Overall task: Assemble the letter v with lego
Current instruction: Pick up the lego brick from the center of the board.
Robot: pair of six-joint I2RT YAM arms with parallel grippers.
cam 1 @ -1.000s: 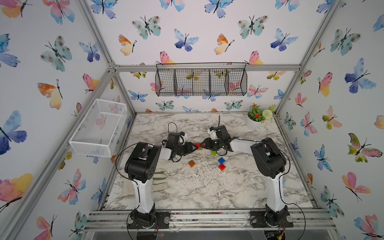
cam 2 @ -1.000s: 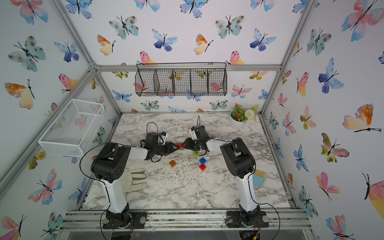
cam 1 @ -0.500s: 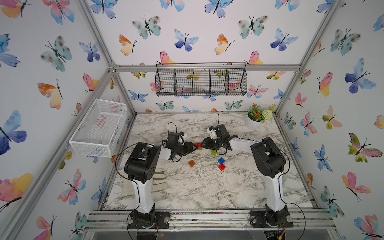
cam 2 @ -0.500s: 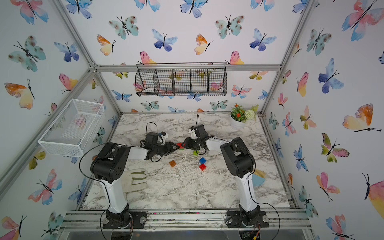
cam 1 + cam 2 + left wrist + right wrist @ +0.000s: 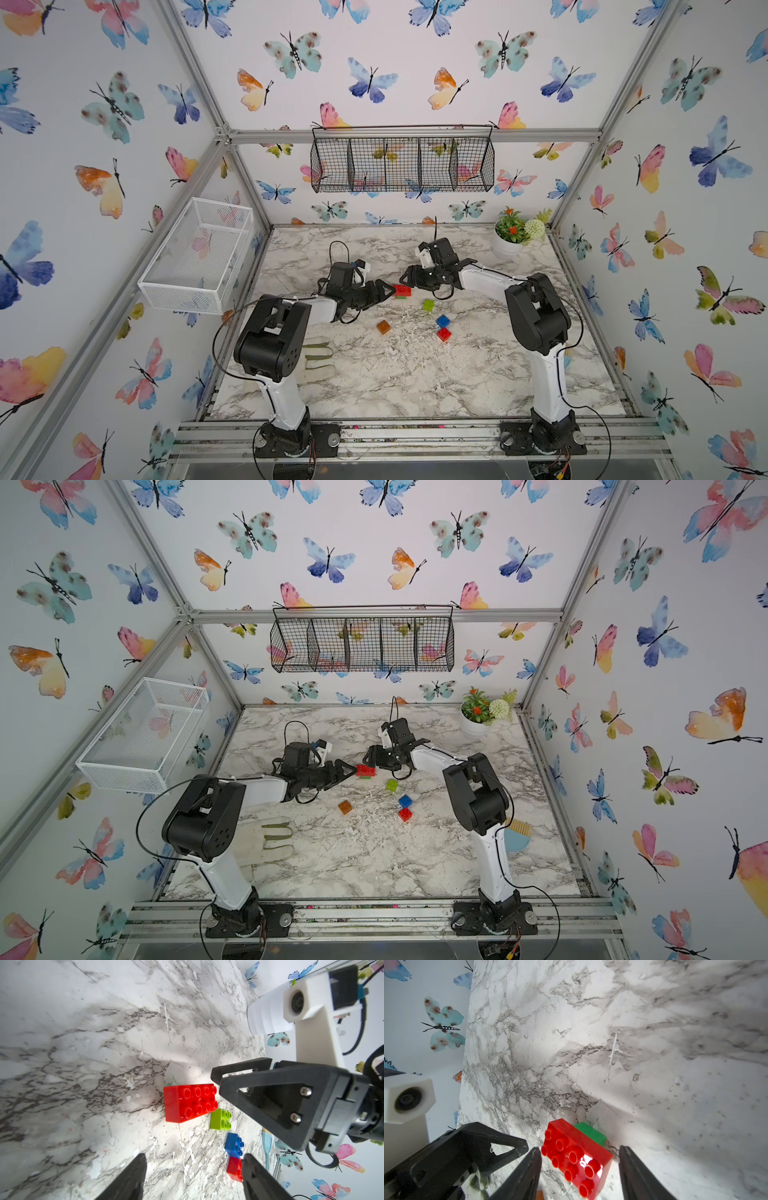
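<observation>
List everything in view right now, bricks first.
long brick: 1, red, centre, atop green brick
loose bricks: 4, lime, blue, red, orange, nearer the bases
glove: 1, white, by left base
brush: 1, blue, by right base
plant: 1, white pot, far right corner
baskets: 2, black on back wall, white on left wall
table: 1, white marble
left arm: jaws open, beside long brick
right arm: jaws open, either side of it

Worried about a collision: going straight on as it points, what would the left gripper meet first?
Probably the long red brick, lying just ahead of the left gripper. The right gripper sits close beyond it, though depth is hard to judge.
</observation>
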